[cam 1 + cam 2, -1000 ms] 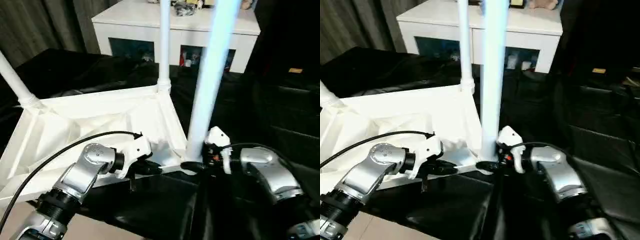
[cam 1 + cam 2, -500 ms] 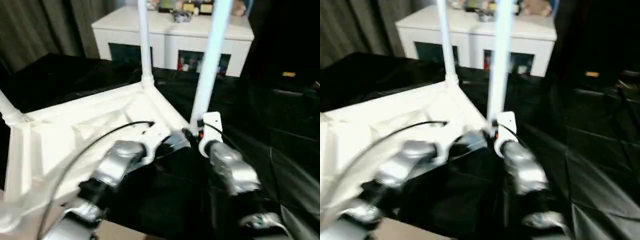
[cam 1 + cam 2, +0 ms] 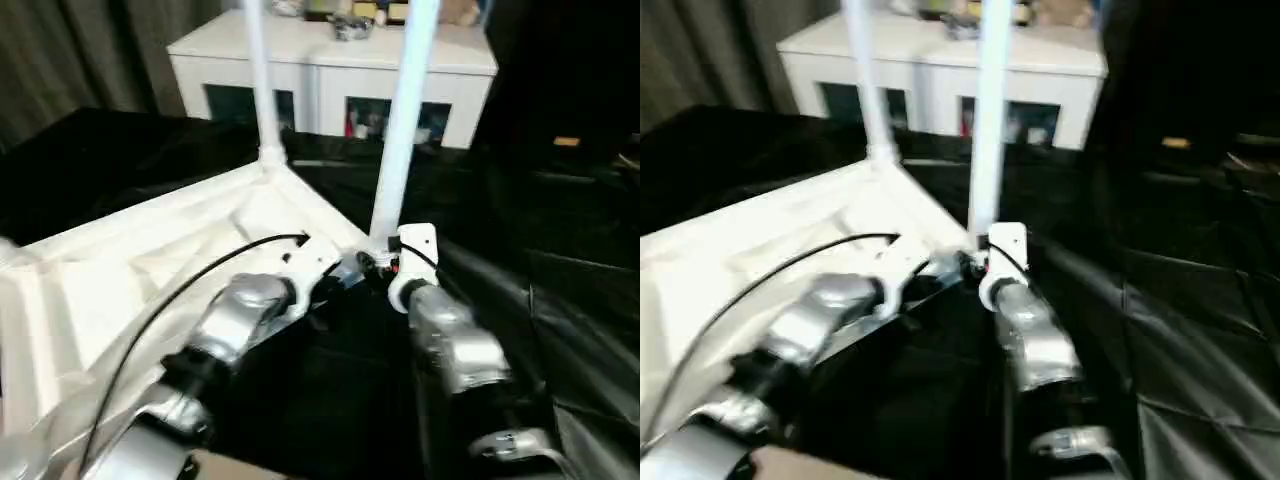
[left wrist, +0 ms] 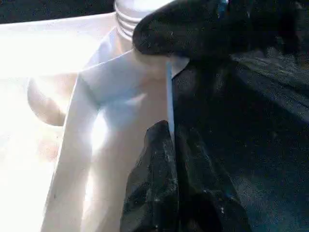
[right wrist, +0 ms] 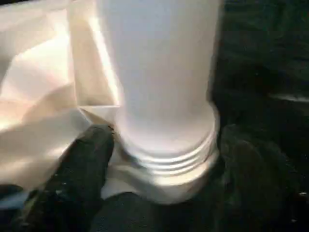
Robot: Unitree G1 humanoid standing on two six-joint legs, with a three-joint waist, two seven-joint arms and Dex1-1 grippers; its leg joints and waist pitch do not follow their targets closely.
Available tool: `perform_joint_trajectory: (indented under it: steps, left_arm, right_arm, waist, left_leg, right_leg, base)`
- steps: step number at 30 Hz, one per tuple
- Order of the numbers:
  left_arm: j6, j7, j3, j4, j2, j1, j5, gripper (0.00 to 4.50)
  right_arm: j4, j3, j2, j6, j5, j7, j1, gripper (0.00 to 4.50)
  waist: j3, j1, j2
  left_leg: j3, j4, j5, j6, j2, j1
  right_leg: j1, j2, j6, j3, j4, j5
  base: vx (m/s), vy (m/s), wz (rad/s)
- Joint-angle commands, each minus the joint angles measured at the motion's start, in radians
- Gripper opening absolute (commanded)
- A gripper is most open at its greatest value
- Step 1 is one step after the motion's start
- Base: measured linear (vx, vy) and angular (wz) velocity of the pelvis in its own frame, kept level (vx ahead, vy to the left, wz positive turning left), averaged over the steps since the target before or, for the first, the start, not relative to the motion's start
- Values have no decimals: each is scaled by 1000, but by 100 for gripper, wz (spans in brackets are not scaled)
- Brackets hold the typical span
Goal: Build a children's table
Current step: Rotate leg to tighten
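The children's table (image 3: 150, 270) lies upside down on black cloth, ribbed underside up. Two white legs rise from it, one at the far corner (image 3: 258, 80) and one at the near corner (image 3: 400, 120). My left gripper (image 4: 170, 133) is shut on the thin rim wall (image 4: 145, 101) just beside that near corner. My right gripper (image 5: 164, 145) stands open around the near leg's ridged base collar (image 5: 169, 159), one black finger (image 5: 82, 164) on each side of it. In the head views both grippers meet at that corner, left gripper (image 3: 338, 283) and right gripper (image 3: 372, 262).
A white cabinet (image 3: 330, 70) with dark glass doors stands behind the table, small items on its top. Black cloth (image 3: 560, 300) covers the ground to the right and front. Dark curtains (image 3: 80, 50) hang at the back left. A black cable (image 3: 200, 290) runs along my left forearm.
The head views have shifted and tilted, so the table sits differently in the picture. Both grippers stay at the same near corner, the left one still on the rim.
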Motion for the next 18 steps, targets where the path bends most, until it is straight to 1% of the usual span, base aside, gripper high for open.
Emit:
perform_joint_trajectory:
  steps: [1, 2, 3, 4, 5, 6, 7, 8, 9, 10, 11, 12, 13, 14, 15, 16, 17, 18]
  left_arm:
    - [12, -103, -56, -1, 59, 59, 17, 0]
    - [16, -139, -68, -26, 79, 70, 10, 0]
    - [33, -185, -80, -59, 103, 83, -3, 0]
    - [23, -217, -91, -79, 121, 92, -9, 0]
    - [19, -254, -102, -104, 142, 103, -21, 0]
    - [21, -282, -109, -129, 162, 112, -29, 0]
    - [22, -290, -111, -137, 168, 115, -32, 0]
    - [16, -320, -111, -158, 181, 122, -42, 0]
    - [9, -339, -111, -172, 189, 127, -48, 0]
    - [9, -373, -110, -199, 204, 136, -64, 0]
    - [14, -399, -109, -220, 216, 141, -78, 0]
    - [32, -419, -107, -248, 233, 147, -91, 0]
    - [35, -420, -107, -251, 236, 148, -91, 0]
    - [36, -419, -107, -252, 238, 147, -91, 0]
    - [36, -419, -106, -250, 240, 146, -89, 0]
    - [35, -419, -105, -249, 241, 146, -88, 0]
    - [34, -419, -105, -248, 243, 146, -86, 0]
    - [31, -415, -102, -245, 243, 146, -82, 0]
  right_arm:
    - [-32, 30, -44, -8, 16, 139, 19, 384]
    - [-45, 41, -73, -9, 23, 195, 27, 384]
    - [-61, 56, -111, -9, 33, 269, 36, 384]
    - [-69, 70, -137, -20, 33, 311, 42, 384]
    - [-78, 88, -169, -34, 29, 359, 49, 384]
    - [-91, 109, -204, -50, 29, 417, 58, 384]
    - [-96, 116, -215, -55, 30, 435, 61, 384]
    - [-107, 129, -239, -58, 36, 482, 68, 384]
    - [-115, 135, -253, -59, 41, 510, 71, 384]
    - [-134, 152, -281, -62, 51, 572, 82, 384]
    - [-149, 165, -303, -63, 58, 620, 89, 384]
    - [-169, 184, -334, -60, 72, 698, 98, 384]
    - [-173, 188, -340, -58, 76, 715, 99, 384]
    - [-174, 192, -344, -53, 79, 727, 99, 384]
    - [-171, 198, -350, -52, 77, 736, 96, 384]
    - [-169, 201, -352, -53, 74, 738, 95, 384]
    - [-163, 205, -353, -56, 70, 740, 93, 368]
    - [-147, 210, -351, -64, 62, 737, 86, 368]
  waist:
    - [-46, 8, -7]
    - [-48, 11, -4]
    - [-52, 13, -3]
    - [-53, 14, -3]
    - [-54, 17, -4]
    - [-54, 18, -4]
    - [-54, 20, -5]
    - [-53, 20, -6]
    - [-50, 22, -4]
    - [-50, 23, -3]
    - [-49, 25, -5]
    - [-44, 25, -7]
    - [-46, 28, -5]
    - [-43, 27, -4]
    - [-40, 27, -4]
    - [-39, 27, -7]
    - [-37, 27, -7]
    - [-37, 27, -9]
  left_leg:
    - [-9, -69, -188, 38, 32, -15]
    - [-8, -66, -159, 47, 33, -12]
    - [-6, -59, -100, 69, 31, -12]
    - [-5, -56, -70, 81, 31, -13]
    - [-2, -50, -44, 103, 29, -12]
    - [-2, -48, -28, 121, 30, -14]
    - [-2, -47, -23, 131, 32, -12]
    - [-2, -48, -29, 134, 32, -11]
    - [-2, -51, -51, 132, 35, -8]
    - [-2, -52, -62, 127, 37, -7]
    - [-3, -54, -86, 120, 40, -5]
    - [0, -57, -109, 116, 41, -6]
    - [-1, -58, -125, 110, 43, -3]
    - [0, -59, -133, 108, 43, -2]
    - [1, -61, -154, 96, 42, -2]
    - [1, -62, -166, 90, 42, -2]
    - [0, -64, -187, 76, 42, -1]
    - [1, -65, -202, 65, 42, 1]
  right_leg:
    - [46, -44, -204, 34, -72, -62]
    - [46, -44, -219, 33, -67, -11]
    - [50, -41, -249, 30, -56, 95]
    - [52, -40, -261, 30, -52, 144]
    - [52, -39, -282, 29, -47, 207]
    - [54, -39, -291, 28, -44, 237]
    - [54, -39, -298, 26, -42, 241]
    - [53, -38, -302, 26, -43, 228]
    - [51, -38, -304, 25, -47, 180]
    - [51, -39, -306, 25, -48, 156]
    - [53, -40, -307, 25, -49, 116]
    - [51, -38, -305, 26, -52, 85]
    - [51, -39, -303, 26, -53, 55]
    - [48, -38, -305, 27, -55, 43]
    - [46, -38, -304, 27, -58, 7]
    - [45, -39, -301, 28, -60, -15]
    - [45, -40, -292, 29, -63, -61]
    - [44, -42, -282, 30, -66, -98]
  base:
    - [64, -19, 1]
    - [71, -24, 1]
    - [71, -24, 1]
    - [60, -21, 2]
    - [0, 0, 0]
    - [58, -15, 2]
    - [0, 0, 0]
    - [0, 0, 0]
    - [0, 0, 0]
    - [0, 0, 0]
    - [0, 0, 0]
    - [0, 0, 0]
    - [0, 0, 0]
    - [0, 0, 0]
    - [0, 0, 0]
    - [0, 0, 0]
    - [0, 0, 0]
    - [0, 0, 0]
